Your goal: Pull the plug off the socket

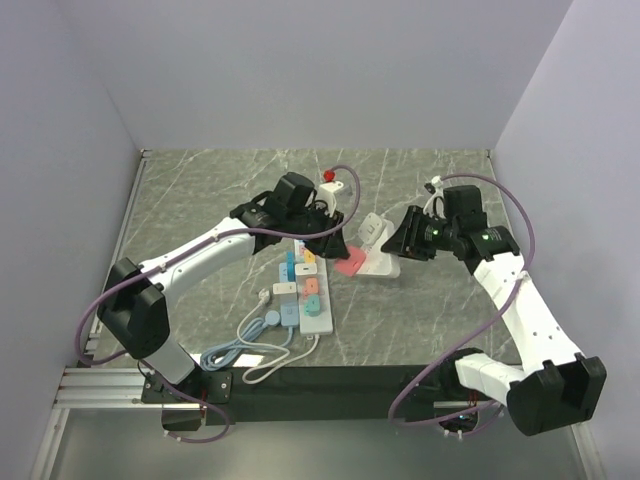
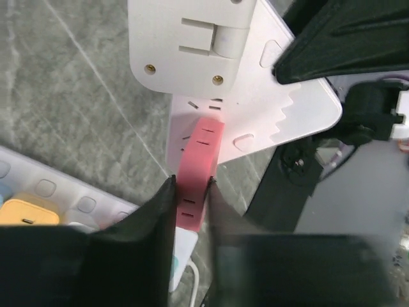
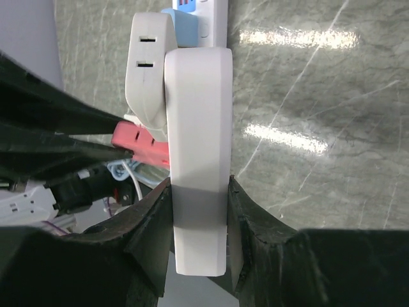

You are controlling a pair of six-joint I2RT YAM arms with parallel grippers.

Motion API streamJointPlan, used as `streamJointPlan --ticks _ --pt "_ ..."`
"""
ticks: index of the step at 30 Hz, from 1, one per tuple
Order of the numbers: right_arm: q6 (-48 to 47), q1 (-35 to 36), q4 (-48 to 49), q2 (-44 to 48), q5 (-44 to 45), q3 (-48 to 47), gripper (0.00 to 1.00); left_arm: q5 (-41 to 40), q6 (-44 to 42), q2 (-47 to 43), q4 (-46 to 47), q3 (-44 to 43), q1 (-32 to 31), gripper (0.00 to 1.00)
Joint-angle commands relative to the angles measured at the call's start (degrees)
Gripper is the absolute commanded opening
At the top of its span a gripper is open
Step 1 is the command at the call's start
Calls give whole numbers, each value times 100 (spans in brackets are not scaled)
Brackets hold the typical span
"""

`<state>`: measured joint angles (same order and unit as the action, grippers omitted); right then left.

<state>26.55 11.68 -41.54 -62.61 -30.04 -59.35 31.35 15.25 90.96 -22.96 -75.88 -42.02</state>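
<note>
A white socket block is held tilted in the air just right of the table's middle. My right gripper is shut on its narrow edge, with a finger pressed against each side. A pink plug sticks out of the block's face. My left gripper is opening around that pink plug, and both fingers touch its sides. In the right wrist view the pink plug shows to the left of the block. A white adapter also sits in the block.
A long white power strip with several coloured plugs lies near the front, its white cord and a coiled blue cable beside it. A small white part with a red knob is on my left arm's wrist. Walls enclose the table on three sides.
</note>
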Motion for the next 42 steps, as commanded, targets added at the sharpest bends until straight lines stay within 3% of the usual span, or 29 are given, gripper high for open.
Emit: streamJointPlan --ticks 1,4,6,7,8,22,27,31,38,41,42 --pt "307 45 445 -84 -178 -191 0 -708 453 62 767 -358 -69 37" --pt "290 45 515 -269 -212 -278 0 -1552 453 19 723 -358 -70 67" --pt "255 45 542 -392 -309 -305 0 -1920 244 -78 854 -200 -61 76" --pt "211 45 550 -427 -344 -348 0 -1983 164 -209 1090 9 -52 85" --pt "193 45 568 -462 -423 -366 0 -2001 85 -245 1249 90 -26 87" --pt "167 45 551 -876 -556 -744 0 264 -971 106 723 -85 238 83" --pt "97 45 445 -972 -538 -876 0 459 -980 71 696 55 238 84" --pt "105 45 463 -1016 -652 -955 0 319 -1059 317 363 -23 229 77" --pt "61 45 472 -1104 -854 -982 0 274 -743 449 582 38 229 55" --pt "-18 45 401 -1131 -854 -999 0 345 -576 502 704 20 229 35" --pt "-61 45 384 -1139 -854 -999 0 345 -541 476 757 29 229 24"
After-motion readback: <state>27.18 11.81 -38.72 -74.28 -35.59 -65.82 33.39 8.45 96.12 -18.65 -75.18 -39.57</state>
